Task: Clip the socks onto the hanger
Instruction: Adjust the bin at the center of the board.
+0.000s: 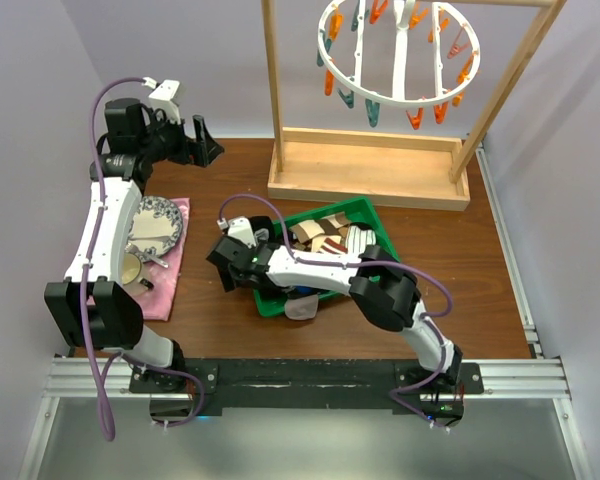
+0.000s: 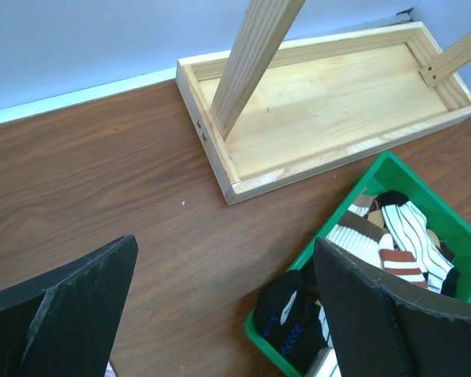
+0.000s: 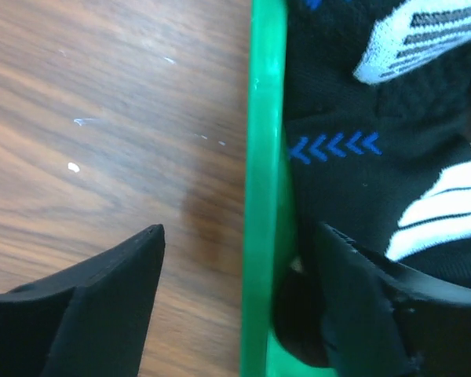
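Straddling green bin rim, right hand spread wide, empty (left hand too).

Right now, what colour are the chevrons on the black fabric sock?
Blue chevrons, clearest in the right wrist view.

Table: your work surface is dark brown wood, with a few small pale flecks in the right wrist view.
Frame: light wood, at the far side of your table. It has a shallow tray base, with two upright posts rising from it.
Bin: green plastic, near the Frame and set at an angle to it.
Cloth: pink, flat on your left, well apart from the Bin.
Plate: round with a patterned rim, on the Cloth's far end.
Disc: small and tan, just beside the Plate; you cannot tell what it is.
Walls: pale lilac.
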Available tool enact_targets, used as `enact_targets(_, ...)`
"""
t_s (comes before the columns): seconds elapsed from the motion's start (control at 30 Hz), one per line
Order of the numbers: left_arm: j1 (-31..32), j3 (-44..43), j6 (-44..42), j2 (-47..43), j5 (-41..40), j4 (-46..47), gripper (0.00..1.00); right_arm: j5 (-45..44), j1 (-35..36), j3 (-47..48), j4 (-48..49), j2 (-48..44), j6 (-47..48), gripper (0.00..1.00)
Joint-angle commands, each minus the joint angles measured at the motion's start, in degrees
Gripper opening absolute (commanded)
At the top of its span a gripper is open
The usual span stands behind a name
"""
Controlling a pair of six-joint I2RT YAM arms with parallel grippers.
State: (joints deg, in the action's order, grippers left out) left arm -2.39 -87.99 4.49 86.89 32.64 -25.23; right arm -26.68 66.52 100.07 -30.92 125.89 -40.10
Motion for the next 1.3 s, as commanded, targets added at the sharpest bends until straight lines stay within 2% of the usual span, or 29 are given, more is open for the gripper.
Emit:
enact_targets(0.0,-0.2,-3.0,-2.1,0.8,1.5,-0.7,1.0,-5.7,-1.9,2.0,-2.0,-5.8,4.1,0.87)
enact_targets(0.1,-0.2,-3.4,-1.9,1.4,2.1,-1.0,1.0,-5.9,-6.5,-7.0,2.1,-16.3,7.2,0.88)
enact_targets(0.13,-0.2,-3.5,-1.7,1.5,2.7,-0.7,1.0,-5.7,-8.0,-13.0,4.8,-19.1,7.7,0.87)
enact_targets(0.17,-0.1,-3.5,-1.4,1.5,2.9,-0.4,1.0,-5.0,-11.3,-15.8,5.9,-25.0,8.6,0.87)
enact_targets(0.23,1.2,-3.9,-1.3,1.6,2.9,0.2,1.0,-4.3,-14.8,-23.1,7.1,-29.9,9.1,0.86)
enact_targets(0.37,8.9,-5.1,-2.5,2.6,-2.2,1.6,1.0,-3.1,-26.3,-32.1,6.0,-37.2,8.3,0.85)
enact_targets(0.5,11.6,-9.6,-1.6,6.8,-2.6,1.8,1.0,2.3,-28.9,-39.2,12.1,-44.0,11.5,0.85)
enact_targets(0.53,11.7,-10.7,-0.9,7.8,-2.1,1.5,1.0,6.1,-28.6,-40.9,12.9,-44.4,11.8,0.84)
enact_targets(0.6,11.7,-12.5,-0.3,9.2,-2.1,1.6,1.0,7.2,-28.1,-41.6,13.3,-43.3,11.1,0.84)
enact_targets(0.7,12.1,-11.1,1.3,9.3,-3.5,4.9,1.0,4.1,-27.1,-41.0,10.4,-41.3,8.8,0.85)
enact_targets(0.87,13.9,-10.4,3.0,10.6,-7.9,13.0,1.0,4.4,-27.1,-40.0,13.2,-39.1,10.3,0.84)
enact_targets(0.97,14.8,-12.7,3.5,14.2,-11.4,15.3,1.0,3.8,-27.1,-36.4,12.7,-34.0,10.2,0.78)
enact_targets(1.1,17.0,-16.4,2.6,17.6,-12.3,16.8,1.0,2.1,-26.9,-36.5,12.3,-30.4,9.5,0.7)
enact_targets(1.27,19.2,-20.1,1.0,22.1,-19.9,19.3,1.0,-2.3,-26.7,-38.1,10.7,-31.8,9.5,0.7)
